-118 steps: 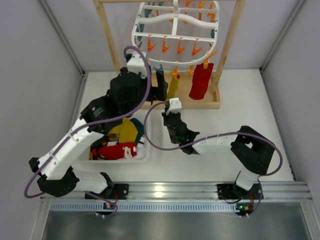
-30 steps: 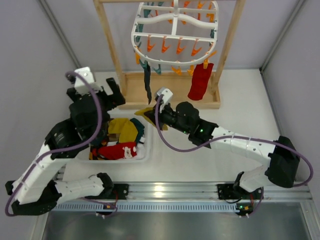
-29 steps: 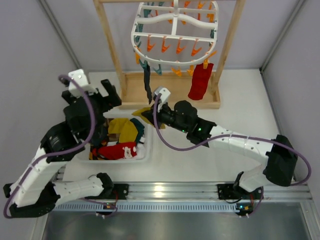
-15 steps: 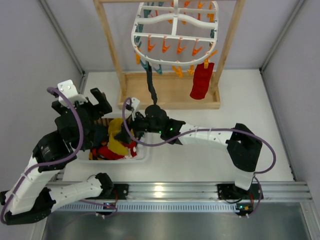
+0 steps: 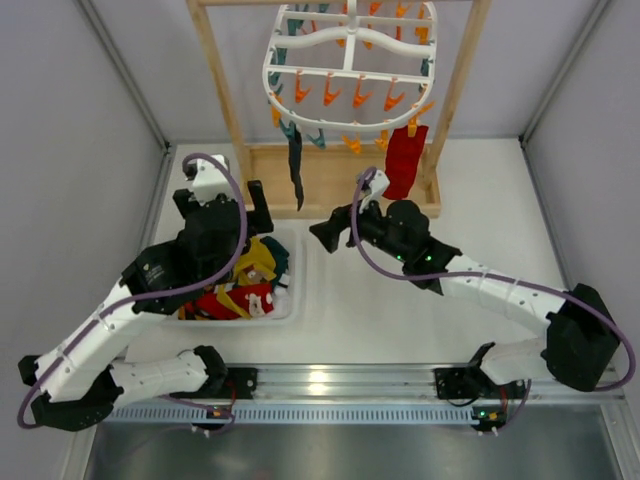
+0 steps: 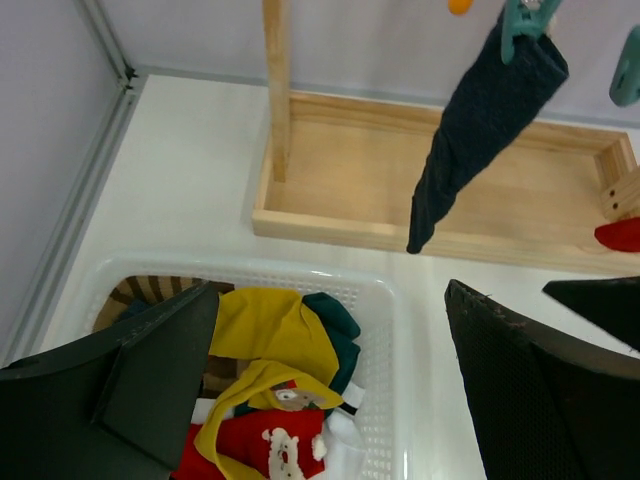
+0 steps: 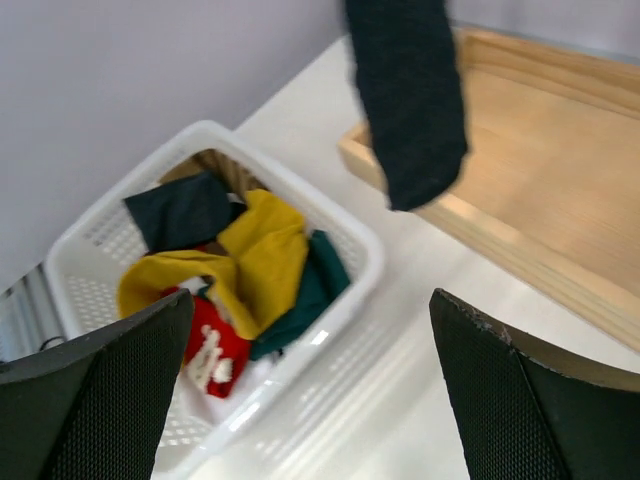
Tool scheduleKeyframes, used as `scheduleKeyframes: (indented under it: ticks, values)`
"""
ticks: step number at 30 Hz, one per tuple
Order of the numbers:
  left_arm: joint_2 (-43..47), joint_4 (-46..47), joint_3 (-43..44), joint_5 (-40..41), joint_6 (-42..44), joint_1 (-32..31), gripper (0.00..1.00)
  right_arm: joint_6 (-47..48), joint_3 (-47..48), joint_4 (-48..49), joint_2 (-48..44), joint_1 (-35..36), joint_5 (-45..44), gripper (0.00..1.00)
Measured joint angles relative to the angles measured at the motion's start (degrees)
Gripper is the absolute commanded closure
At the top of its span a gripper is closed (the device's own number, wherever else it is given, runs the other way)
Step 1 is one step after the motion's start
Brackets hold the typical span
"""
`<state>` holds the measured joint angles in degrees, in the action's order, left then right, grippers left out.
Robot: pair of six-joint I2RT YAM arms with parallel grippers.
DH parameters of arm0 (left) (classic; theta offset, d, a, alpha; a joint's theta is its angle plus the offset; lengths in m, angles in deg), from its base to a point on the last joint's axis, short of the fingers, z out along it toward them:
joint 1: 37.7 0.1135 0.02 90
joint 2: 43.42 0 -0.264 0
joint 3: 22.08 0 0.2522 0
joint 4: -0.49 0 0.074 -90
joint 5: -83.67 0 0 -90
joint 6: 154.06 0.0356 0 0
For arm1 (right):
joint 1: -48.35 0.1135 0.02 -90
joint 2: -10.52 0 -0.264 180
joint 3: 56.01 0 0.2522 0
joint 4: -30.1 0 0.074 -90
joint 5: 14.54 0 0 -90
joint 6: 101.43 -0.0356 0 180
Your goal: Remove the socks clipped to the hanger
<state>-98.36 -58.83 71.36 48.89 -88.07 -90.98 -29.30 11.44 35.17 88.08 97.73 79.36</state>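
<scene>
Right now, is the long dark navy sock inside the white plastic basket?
No, the long dark navy sock hangs from a teal peg above the wooden base.

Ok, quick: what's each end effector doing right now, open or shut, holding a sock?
Left end effector: open, holding nothing.
Right end effector: open, holding nothing.

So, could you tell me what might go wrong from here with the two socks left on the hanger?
The navy sock hangs from one teal peg on the hanger; a sideways pull may swing the hanger instead of freeing it.
The red sock hangs close beside the wooden post; the open right fingers could bump that post reaching in.
</scene>
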Motion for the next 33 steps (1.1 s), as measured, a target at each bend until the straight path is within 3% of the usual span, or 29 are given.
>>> scheduleKeyframes:
  ticks: [9,17,24,26,30,31,33]
  values:
    - [-4.66,-0.26,-0.35,-6.43,-2.25,0.00,0.02,0.46,-4.68,0.28,-0.66,-7.08,-2.25,0.08]
    - [2.19,-0.57,-4.46,-8.90,-1.51,0.00,0.01,1.60,-1.01,7.74,11.67,-6.49,-5.11,0.11]
    - [7.69,-0.83,-9.53,-6.16,-0.33,0.00,0.01,4.24,10.21,11.74,24.04,-1.70,-10.78,0.14]
    - [7.78,-0.85,-10.14,-4.74,-0.35,0.00,0.01,4.87,13.57,12.31,27.08,-0.68,-12.44,0.20]
    - [7.08,-0.83,-10.21,-3.06,-0.37,0.00,0.01,5.90,16.28,15.26,31.04,-0.15,-16.35,0.41]
    - [6.78,-0.83,-10.21,-2.86,-0.39,0.00,0.01,6.14,16.28,15.98,31.65,-0.09,-17.35,0.51]
    - [6.10,-0.83,-10.05,-2.64,-0.92,0.00,0.02,6.69,16.09,17.35,32.61,0.02,-19.43,0.55]
